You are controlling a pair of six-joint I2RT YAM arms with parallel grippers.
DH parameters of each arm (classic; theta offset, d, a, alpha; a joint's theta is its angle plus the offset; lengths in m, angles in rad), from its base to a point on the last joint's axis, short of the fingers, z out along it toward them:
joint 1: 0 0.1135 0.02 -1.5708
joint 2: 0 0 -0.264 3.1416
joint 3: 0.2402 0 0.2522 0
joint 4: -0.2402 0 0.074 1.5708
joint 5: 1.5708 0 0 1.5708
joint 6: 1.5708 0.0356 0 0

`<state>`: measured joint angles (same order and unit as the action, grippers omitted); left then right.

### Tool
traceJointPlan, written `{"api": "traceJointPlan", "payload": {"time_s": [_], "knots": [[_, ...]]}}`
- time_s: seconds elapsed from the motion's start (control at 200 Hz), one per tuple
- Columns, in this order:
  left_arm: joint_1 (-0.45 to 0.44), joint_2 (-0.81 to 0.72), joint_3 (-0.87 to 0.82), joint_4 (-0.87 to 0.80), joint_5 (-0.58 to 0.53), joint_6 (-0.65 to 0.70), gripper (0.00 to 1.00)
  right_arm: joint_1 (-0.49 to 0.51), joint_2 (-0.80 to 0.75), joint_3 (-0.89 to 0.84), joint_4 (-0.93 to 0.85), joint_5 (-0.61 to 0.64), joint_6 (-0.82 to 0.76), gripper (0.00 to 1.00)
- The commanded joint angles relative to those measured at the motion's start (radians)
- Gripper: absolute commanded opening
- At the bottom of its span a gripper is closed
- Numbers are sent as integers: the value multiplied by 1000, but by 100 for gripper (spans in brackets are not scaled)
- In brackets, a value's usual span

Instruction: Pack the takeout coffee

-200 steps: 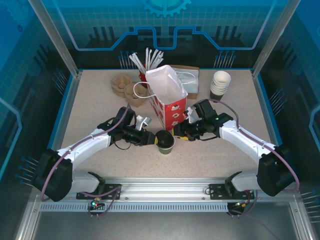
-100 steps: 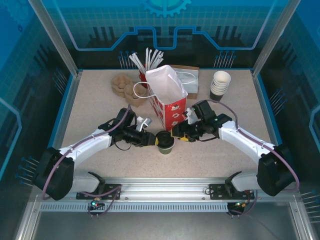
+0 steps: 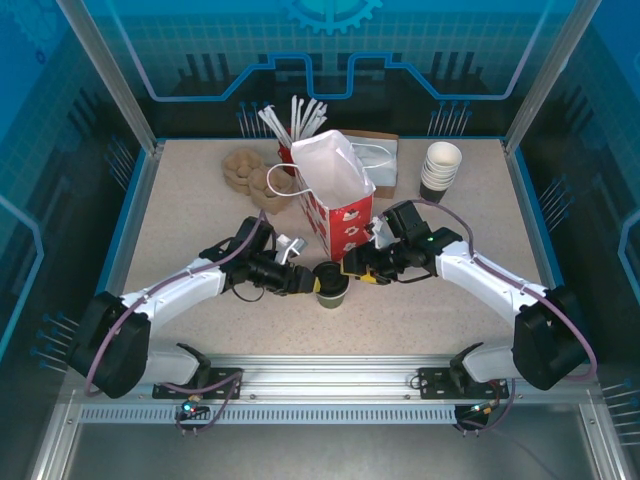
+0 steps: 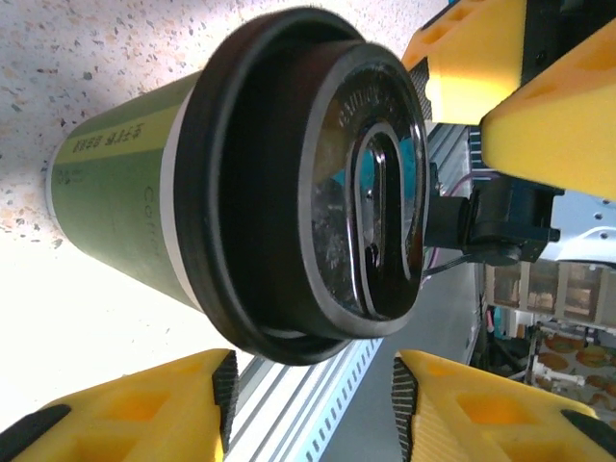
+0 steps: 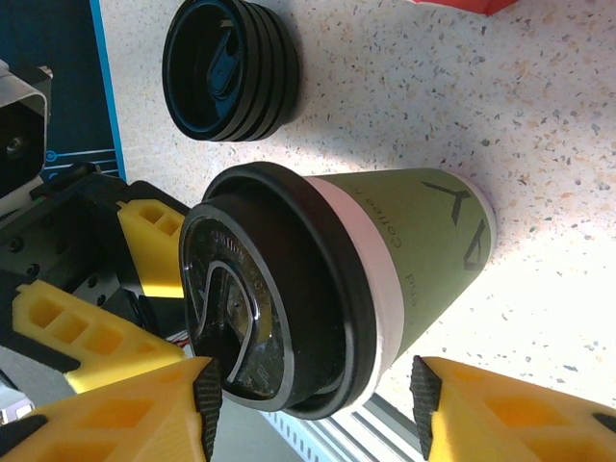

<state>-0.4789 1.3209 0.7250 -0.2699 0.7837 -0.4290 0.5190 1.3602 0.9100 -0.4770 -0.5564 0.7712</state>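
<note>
The takeout coffee (image 3: 332, 285) is a small paper cup that stands upright on the speckled surface (image 3: 190, 210), in the middle part and rather near the front edge. Its side is dull green, with a lighter yellow-green stripe, some small dark print and a narrow white band just under the top. A round black plastic lid (image 4: 318, 192) sits a little askew on it. The lid has a raised rim and a long drinking flap in its centre.

A coffee cup (image 3: 332, 284) stands on the surface (image 3: 190, 210) just in front of the red bag (image 3: 340, 215), left gripper (image 3: 304, 284) and right gripper (image 3: 353, 272) flanking it; stacked cups (image 3: 440, 168) sit well to the bag's right.
</note>
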Motion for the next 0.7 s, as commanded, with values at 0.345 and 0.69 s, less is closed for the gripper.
{"api": "traceJointPlan", "payload": {"time_s": [0.345,0.69], "knots": [[42,-181,66,-139,-139,102,74,13,-43,-19,-12,18,-13,60],[41,-119,107,-52,-203,59,62,10,-65,-25,2,27,-6,59]]}}
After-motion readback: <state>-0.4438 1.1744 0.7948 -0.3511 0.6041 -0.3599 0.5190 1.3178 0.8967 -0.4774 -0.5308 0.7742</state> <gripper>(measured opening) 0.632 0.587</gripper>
